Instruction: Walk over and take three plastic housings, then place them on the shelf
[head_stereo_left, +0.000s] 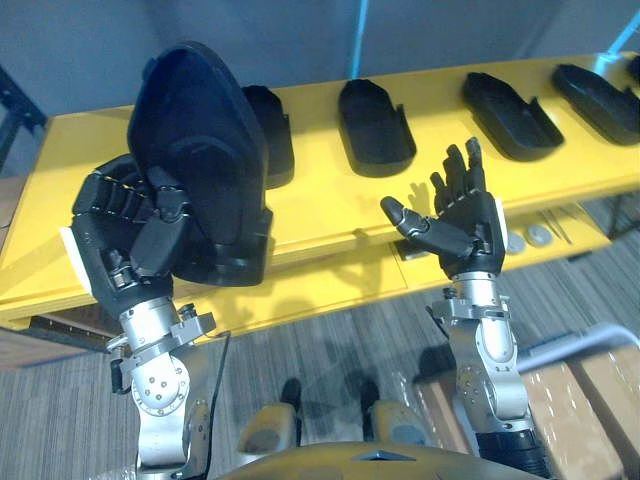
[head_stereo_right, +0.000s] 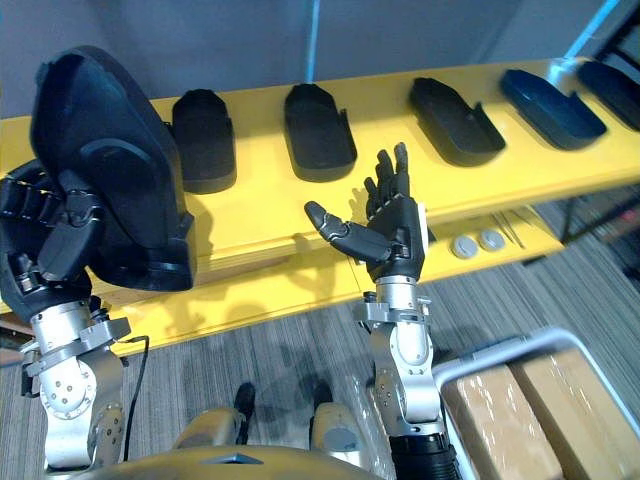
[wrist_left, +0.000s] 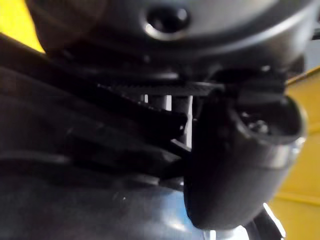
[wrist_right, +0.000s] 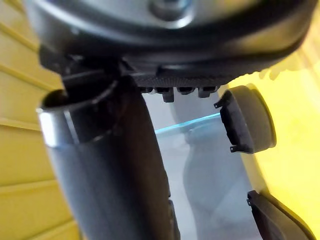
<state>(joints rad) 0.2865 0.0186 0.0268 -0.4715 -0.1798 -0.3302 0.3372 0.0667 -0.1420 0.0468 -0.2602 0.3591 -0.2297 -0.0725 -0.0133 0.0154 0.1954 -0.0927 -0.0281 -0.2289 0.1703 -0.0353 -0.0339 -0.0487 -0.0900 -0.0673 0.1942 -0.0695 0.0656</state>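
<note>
Fingers (head_stereo_left: 108, 195) of my left hand (head_stereo_left: 125, 245) are curled round the left side edge of a black plastic housing (head_stereo_left: 195, 140), and my thumb is pressed across its front face. That pinch keeps the shell standing upright with its rounded end up, just in front of the yellow shelf (head_stereo_left: 330, 215). Whether its lower edge touches the shelf I cannot tell. I judge the side grip suits it. The shell looks broad, hollow and light, so clamping the long side edge should stop it swinging, and the wide end stays free to go down first.

My right hand (head_stereo_left: 465, 225) hangs near the shelf's front edge with its thumb pointing inwards. Its fingers (head_stereo_left: 460, 175) are straight, the thumb is spread, and it holds nothing. I take it that this hand is kept free to steady the shell or to take another.

Along the back of the shelf lies a row of other housings (head_stereo_left: 375, 128), flat, hollow side up and well apart from one another. One of them (head_stereo_left: 272, 135) is partly hidden behind the shell I hold. The gaps should leave room for fingers to close on each one.

From how things lie, I cannot say whether this housing is coming off the shelf or going onto it.
</note>
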